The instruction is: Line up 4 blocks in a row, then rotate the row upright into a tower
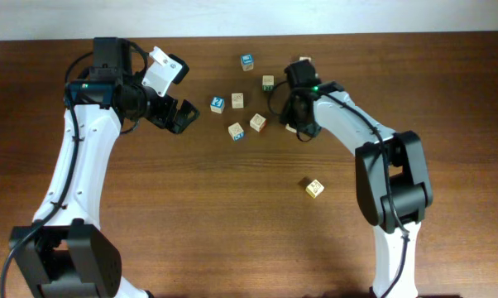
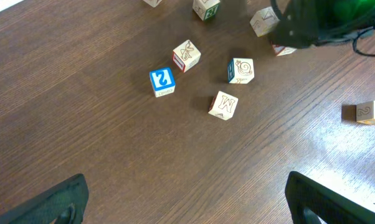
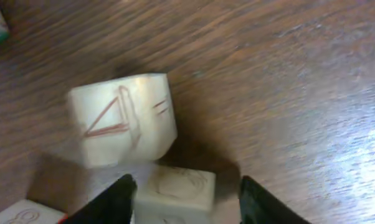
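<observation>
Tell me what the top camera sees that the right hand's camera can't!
Only overhead: both arms, the left hand, a lone block sitting apart. Only right wrist: red lines drawn on a pale block, another block between the fingers. Both: the right hand and brown table.

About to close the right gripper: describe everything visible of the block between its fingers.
The block is a pale bare-wood cube with a faint printed outline on its top face. It lies flat on the table, its near part out of frame. The right gripper straddles it, open: one finger close against it, the other clear. A block with a red drawing crowds its far edge; contact unclear.
</observation>
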Available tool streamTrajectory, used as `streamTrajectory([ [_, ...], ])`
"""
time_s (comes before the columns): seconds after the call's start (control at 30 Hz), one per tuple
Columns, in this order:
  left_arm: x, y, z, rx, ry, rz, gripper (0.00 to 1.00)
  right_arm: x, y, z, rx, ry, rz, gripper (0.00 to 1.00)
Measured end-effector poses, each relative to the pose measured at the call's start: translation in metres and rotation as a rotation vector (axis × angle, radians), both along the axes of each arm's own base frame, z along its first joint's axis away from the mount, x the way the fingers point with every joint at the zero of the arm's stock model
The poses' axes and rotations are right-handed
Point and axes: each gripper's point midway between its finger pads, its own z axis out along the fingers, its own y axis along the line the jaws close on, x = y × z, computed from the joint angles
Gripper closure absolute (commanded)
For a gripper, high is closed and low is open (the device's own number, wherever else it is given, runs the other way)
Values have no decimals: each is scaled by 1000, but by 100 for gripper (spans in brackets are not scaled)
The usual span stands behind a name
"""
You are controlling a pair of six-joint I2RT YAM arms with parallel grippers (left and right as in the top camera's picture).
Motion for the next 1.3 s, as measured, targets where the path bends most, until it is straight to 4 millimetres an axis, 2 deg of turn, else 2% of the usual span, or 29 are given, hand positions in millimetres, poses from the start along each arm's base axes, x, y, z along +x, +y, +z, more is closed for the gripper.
streamTrajectory([
  [0.07, 0, 0, 0, 0, 0, 0, 1, 0, -2, 1, 14, 11, 1, 58],
  [0.2, 0, 0, 0, 0, 0, 0, 1, -16, 2, 10, 0, 88, 104, 59],
  [0.27, 0, 0, 0, 0, 0, 0, 1, -28, 11, 10, 6, 127, 210, 59],
  [0.37, 0, 0, 0, 0, 0, 0, 1, -61, 32, 9, 38, 228, 365, 58],
  [0.4, 0, 0, 0, 0, 0, 0, 1, -66, 34, 8, 41, 241, 386, 51],
  [0.47, 0, 0, 0, 0, 0, 0, 1, -63, 38, 9, 45, 222, 414, 51],
  [0.77, 0, 0, 0, 0, 0, 0, 1, -22, 1, 14, -118, 93, 311, 51],
  [0.9, 0, 0, 0, 0, 0, 0, 1, -8, 1, 15, -139, 36, 297, 52],
  [0.97, 0, 0, 0, 0, 0, 0, 1, -6, 1, 7, -141, 41, 295, 61],
  [1.07, 0, 0, 0, 0, 0, 0, 1, -7, 1, 4, -148, 49, 302, 64],
  [1.2, 0, 0, 0, 0, 0, 0, 1, -15, -2, 5, -161, 90, 327, 83],
  [1.3, 0, 0, 0, 0, 0, 0, 1, -22, -4, 8, -166, 120, 345, 83],
])
